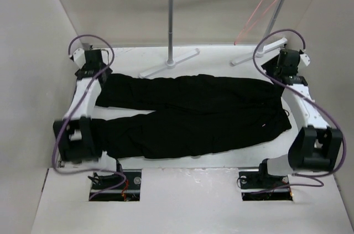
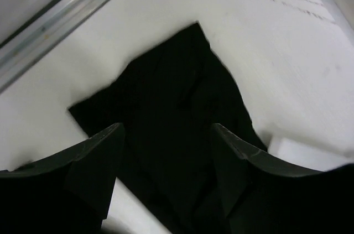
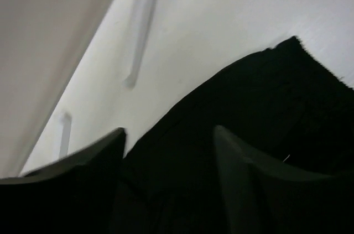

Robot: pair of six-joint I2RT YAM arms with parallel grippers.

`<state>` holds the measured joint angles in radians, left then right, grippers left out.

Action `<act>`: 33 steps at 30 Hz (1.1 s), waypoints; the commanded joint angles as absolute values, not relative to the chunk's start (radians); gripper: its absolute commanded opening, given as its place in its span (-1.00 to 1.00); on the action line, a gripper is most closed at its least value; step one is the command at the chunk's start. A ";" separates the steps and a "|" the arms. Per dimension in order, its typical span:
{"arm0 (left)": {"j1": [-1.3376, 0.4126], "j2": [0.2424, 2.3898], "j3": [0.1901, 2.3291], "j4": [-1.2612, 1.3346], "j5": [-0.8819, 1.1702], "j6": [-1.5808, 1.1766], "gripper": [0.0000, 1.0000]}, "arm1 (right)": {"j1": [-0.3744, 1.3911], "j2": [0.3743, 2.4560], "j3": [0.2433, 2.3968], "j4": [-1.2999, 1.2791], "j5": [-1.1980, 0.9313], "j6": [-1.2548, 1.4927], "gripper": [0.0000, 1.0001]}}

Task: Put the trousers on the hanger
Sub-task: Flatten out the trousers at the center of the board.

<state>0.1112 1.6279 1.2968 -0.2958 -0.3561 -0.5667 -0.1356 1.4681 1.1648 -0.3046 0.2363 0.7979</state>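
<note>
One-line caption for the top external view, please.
Black trousers lie spread flat across the table; the pink wire hanger hangs from the grey rack behind them.

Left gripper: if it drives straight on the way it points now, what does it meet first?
The left gripper would likely meet the trousers first, their leg end flat on the table; depth is unclear.
</note>
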 commanded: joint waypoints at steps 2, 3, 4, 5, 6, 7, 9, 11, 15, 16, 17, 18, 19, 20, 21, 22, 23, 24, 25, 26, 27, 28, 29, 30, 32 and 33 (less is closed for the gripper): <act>0.116 1.302 0.992 -0.432 -0.360 -0.687 0.13 | 0.008 1.324 1.082 -0.290 0.258 0.793 -0.02; 0.126 1.232 0.924 -0.472 -0.354 -0.707 0.09 | 0.052 1.295 1.060 -0.290 0.238 0.792 -0.30; 0.137 1.174 0.870 -0.515 -0.347 -0.725 0.07 | 0.094 1.264 1.033 -0.290 0.220 0.796 -0.50; 0.157 1.120 0.821 -0.561 -0.335 -0.738 0.05 | 0.138 1.235 1.000 -0.287 0.198 0.807 -0.64; 0.174 1.077 0.775 -0.589 -0.321 -0.747 0.03 | 0.192 1.206 0.968 -0.284 0.177 0.813 -0.70; 0.186 1.037 0.732 -0.615 -0.304 -0.762 0.00 | 0.246 1.181 0.936 -0.281 0.163 0.815 -0.73; 0.202 0.977 0.660 -0.646 -0.281 -0.790 -0.03 | 0.355 1.141 0.867 -0.276 0.149 0.830 -0.72; 0.209 0.937 0.600 -0.672 -0.247 -0.830 -0.04 | 0.471 1.106 0.798 -0.273 0.150 0.854 -0.69; 0.240 0.910 0.488 -0.658 -0.222 -0.893 -0.06 | 0.631 1.078 0.665 -0.256 0.160 0.951 -0.62; 0.248 0.908 0.473 -0.643 -0.224 -0.906 -0.06 | 0.662 1.078 0.635 -0.247 0.164 0.971 -0.60; 0.245 0.910 0.465 -0.618 -0.233 -0.911 -0.07 | 0.685 1.083 0.611 -0.239 0.167 0.991 -0.58; 0.245 0.923 0.459 -0.586 -0.247 -0.910 -0.07 | 0.696 1.086 0.588 -0.230 0.170 1.012 -0.57; 0.251 0.946 0.457 -0.557 -0.268 -0.904 -0.07 | 0.700 1.094 0.563 -0.215 0.176 1.034 -0.56; 0.251 0.983 0.459 -0.530 -0.288 -0.900 -0.07 | 0.702 1.107 0.543 -0.200 0.175 1.051 -0.54; 0.254 1.029 0.465 -0.497 -0.301 -0.897 -0.07 | 0.700 1.121 0.531 -0.192 0.167 1.061 -0.54; 0.257 1.078 0.477 -0.458 -0.314 -0.890 -0.07 | 0.693 1.132 0.522 -0.189 0.164 1.069 -0.53; 0.260 1.136 0.492 -0.413 -0.319 -0.884 -0.07 | 0.680 1.143 0.519 -0.189 0.160 1.081 -0.52; 0.265 1.197 0.514 -0.370 -0.315 -0.881 -0.07 | 0.670 1.152 0.518 -0.193 0.152 1.095 -0.51; 0.265 1.266 0.547 -0.336 -0.314 -0.881 -0.07 | 0.662 1.164 0.518 -0.189 0.143 1.106 -0.49; 0.262 1.331 0.596 -0.322 -0.322 -0.877 -0.07 | 0.656 1.175 0.520 -0.186 0.140 1.115 -0.48; 0.260 1.376 0.635 -0.316 -0.330 -0.870 -0.08 | 0.651 1.195 0.525 -0.187 0.143 1.127 -0.47; 0.254 1.417 0.678 -0.314 -0.347 -0.861 -0.08 | 0.647 1.221 0.531 -0.190 0.150 1.131 -0.47; 0.246 1.442 0.713 -0.314 -0.368 -0.854 -0.08 | 0.639 1.247 0.537 -0.196 0.153 1.138 -0.47; 0.243 1.451 0.739 -0.318 -0.382 -0.847 -0.06 | 0.628 1.267 0.541 -0.201 0.155 1.143 -0.47; 0.240 1.436 0.778 -0.325 -0.388 -0.822 0.00 | 0.616 1.296 0.548 -0.204 0.166 1.152 -0.45; 0.240 1.413 0.790 -0.333 -0.387 -0.807 0.05 | 0.610 1.305 0.554 -0.204 0.173 1.152 -0.42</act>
